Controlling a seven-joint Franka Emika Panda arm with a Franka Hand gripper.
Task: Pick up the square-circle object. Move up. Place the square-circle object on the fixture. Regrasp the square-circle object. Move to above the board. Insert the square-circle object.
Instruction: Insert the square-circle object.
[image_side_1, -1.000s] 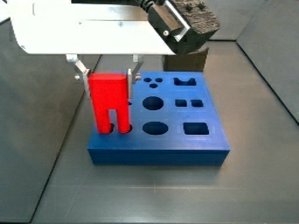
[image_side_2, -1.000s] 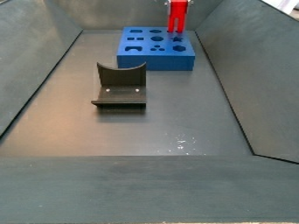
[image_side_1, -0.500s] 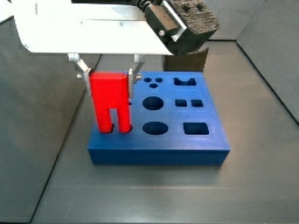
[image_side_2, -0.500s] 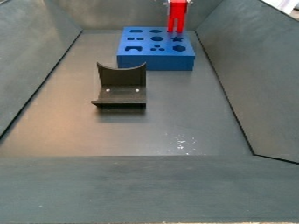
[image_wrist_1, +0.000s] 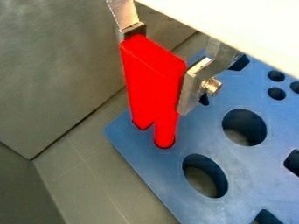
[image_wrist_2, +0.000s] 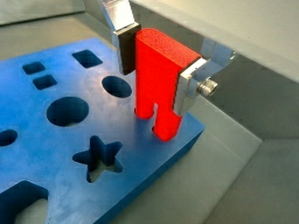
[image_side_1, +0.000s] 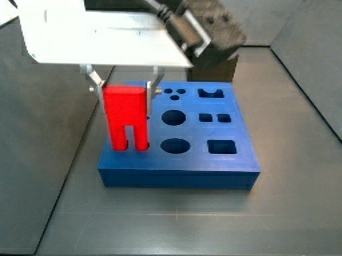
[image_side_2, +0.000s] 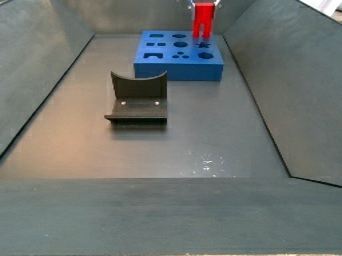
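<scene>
The red square-circle object (image_side_1: 124, 115) stands upright, prongs down, at a corner of the blue board (image_side_1: 214, 165). Its prong tips touch or enter the board's top. My gripper (image_side_1: 123, 80) is shut on its upper part; the silver fingers (image_wrist_1: 197, 79) press both sides in both wrist views, seen also with the object (image_wrist_2: 163, 79) on the board (image_wrist_2: 52, 140). In a side view the object (image_side_2: 202, 20) stands on the board's (image_side_2: 174, 55) far corner. The dark fixture (image_side_2: 136, 100) sits apart on the floor, nearer the camera.
Grey sloped walls surround the floor (image_side_2: 174, 150). A dark block (image_side_1: 214, 65) stands behind the board. The board shows star, round and square holes (image_wrist_2: 100, 156).
The object and gripper have hardly moved; the arm's upper part has shifted slightly.
</scene>
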